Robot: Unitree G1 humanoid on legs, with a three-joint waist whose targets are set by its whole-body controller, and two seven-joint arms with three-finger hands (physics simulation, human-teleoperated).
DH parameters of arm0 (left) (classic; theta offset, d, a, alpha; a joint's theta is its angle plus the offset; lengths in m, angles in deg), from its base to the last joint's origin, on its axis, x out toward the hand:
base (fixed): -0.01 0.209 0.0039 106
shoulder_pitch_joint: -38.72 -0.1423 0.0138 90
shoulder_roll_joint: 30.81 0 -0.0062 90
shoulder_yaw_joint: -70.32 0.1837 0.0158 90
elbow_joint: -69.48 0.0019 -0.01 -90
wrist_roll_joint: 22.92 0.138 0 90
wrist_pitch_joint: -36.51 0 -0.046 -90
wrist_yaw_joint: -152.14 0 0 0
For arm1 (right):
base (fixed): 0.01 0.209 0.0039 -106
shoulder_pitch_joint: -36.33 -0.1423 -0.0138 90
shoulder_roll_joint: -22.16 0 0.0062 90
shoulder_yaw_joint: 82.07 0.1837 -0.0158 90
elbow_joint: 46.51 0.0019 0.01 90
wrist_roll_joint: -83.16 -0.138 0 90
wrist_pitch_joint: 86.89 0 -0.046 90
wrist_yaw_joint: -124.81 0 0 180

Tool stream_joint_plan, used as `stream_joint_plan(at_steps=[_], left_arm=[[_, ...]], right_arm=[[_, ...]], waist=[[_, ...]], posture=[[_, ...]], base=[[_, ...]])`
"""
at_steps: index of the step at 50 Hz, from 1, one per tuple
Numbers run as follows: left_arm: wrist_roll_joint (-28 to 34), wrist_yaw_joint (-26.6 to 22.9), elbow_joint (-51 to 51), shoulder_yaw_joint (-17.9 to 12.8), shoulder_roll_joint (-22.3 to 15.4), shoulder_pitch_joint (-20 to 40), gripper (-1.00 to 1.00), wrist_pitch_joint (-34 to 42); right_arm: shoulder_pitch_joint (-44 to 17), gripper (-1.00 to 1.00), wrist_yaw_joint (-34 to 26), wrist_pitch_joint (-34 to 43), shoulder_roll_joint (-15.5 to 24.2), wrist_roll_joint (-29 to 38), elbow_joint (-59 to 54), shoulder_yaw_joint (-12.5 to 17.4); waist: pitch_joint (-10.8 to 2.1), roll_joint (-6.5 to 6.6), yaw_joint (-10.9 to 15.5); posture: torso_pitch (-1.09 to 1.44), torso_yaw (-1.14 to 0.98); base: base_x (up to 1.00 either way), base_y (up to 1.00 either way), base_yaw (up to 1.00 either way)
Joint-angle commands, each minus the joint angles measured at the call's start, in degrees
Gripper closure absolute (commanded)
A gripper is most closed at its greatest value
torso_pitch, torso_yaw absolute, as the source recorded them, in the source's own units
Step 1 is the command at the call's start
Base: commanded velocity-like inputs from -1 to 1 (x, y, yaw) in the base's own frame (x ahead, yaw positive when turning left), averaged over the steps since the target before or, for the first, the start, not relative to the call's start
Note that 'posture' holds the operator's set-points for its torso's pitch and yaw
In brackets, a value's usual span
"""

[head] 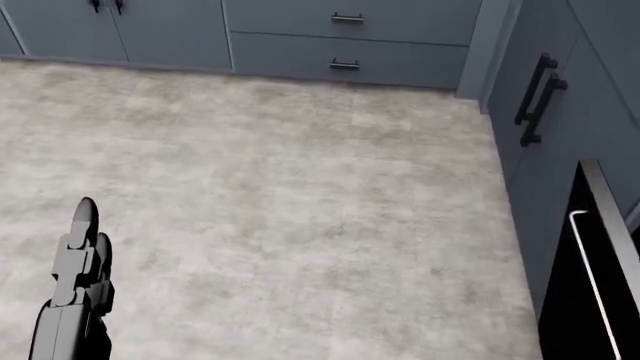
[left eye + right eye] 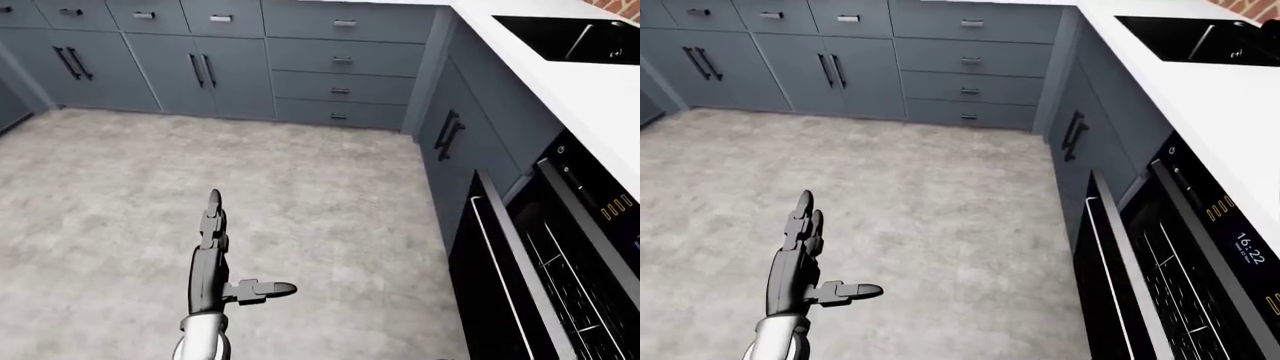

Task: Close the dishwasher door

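Observation:
The black dishwasher (image 2: 1200, 255) is set under the white counter at the right of the eye views. Its door (image 2: 500, 262) stands partly open, tilted out toward the floor, with a thin silver handle bar (image 2: 490, 247). Wire racks (image 2: 570, 277) show inside. My left hand (image 2: 225, 255) is stretched out flat over the floor, fingers straight and thumb out to the right, well left of the door and touching nothing. It also shows in the head view (image 1: 75, 262). My right hand is not in view.
Grey-blue cabinets and drawers (image 2: 340, 60) line the top of the views and the right side (image 2: 460, 135). A white counter (image 2: 570, 82) with a black sink (image 2: 580, 34) runs along the right. Grey stone floor (image 2: 250, 172) fills the middle.

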Motion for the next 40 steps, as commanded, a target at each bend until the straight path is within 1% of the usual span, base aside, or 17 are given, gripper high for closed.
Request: stream_joint_plan(at_steps=[1,9,18,40], left_arm=[[-0.02,0.12,-2.56,0.00,-0.07,0.57,-1.00,-1.69],[0.07,0.21,-2.25,0.06,-0.07,0.73,-1.00,-1.83],[0.14,0.27,-2.52,0.19,-0.04,0.58,-1.00,-1.70],[0.63,0.71,-1.73,0.96,-0.04,0.34,-1.00,-2.45]], right_arm=[[-0.10,-1.00,2.70,0.08,2.77,-1.10,0.78,0.97],[0.08,-1.00,2.43,-0.33,4.41,-1.68,0.93,0.59],[0.38,-1.00,1.75,-0.70,6.29,-2.43,1.16,0.05],[2.63,-1.00,-0.17,-1.65,10.29,-5.83,1.64,0.03]], waist=[[-0.68,-0.47,-0.40],[0.00,-0.37,-0.64],[0.39,-0.18,-0.65],[0.31,-0.19,-0.37]], posture=[[0.00,0.00],[0.00,0.00],[0.00,0.00],[0.00,0.00]], base=[[0.00,0.00,0.00],[0.00,0.00,0.00],[0.00,0.00,0.00],[0.00,0.00,0.00]])
